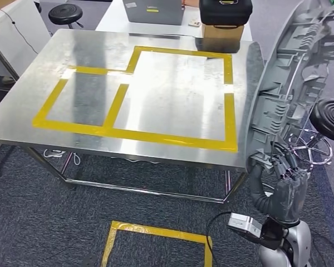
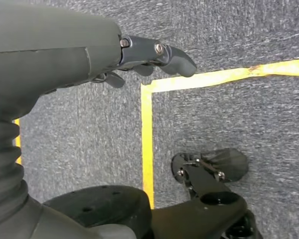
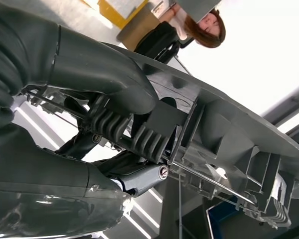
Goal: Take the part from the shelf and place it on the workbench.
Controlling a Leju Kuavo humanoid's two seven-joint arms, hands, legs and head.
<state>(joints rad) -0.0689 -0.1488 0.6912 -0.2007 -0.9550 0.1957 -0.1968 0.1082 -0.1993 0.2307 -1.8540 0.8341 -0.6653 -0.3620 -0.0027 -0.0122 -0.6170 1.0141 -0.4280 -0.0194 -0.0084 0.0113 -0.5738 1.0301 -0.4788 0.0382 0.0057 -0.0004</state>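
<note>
Right hand (image 1: 288, 186) is clamping the low end of the grey moulded plastic part (image 1: 291, 78), holding it upright off the right edge of the steel workbench (image 1: 94, 100), probably to clear the rim. Part is ribbed and curved. Yellow-taped boxes (image 1: 178, 94) likely mark the drop spot. Left hand (image 2: 148, 57) is hanging over carpet, holding nothing, fingers loosely extended.

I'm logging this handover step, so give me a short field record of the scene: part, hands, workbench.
part: large grey ribbed plastic part, held upright beside the workbench's right edge, not yet on it
right robot hand: grips the part's lower end
left robot hand: holds nothing, hangs over carpet with yellow tape
workbench: metal top with yellow tape outlines
</note>
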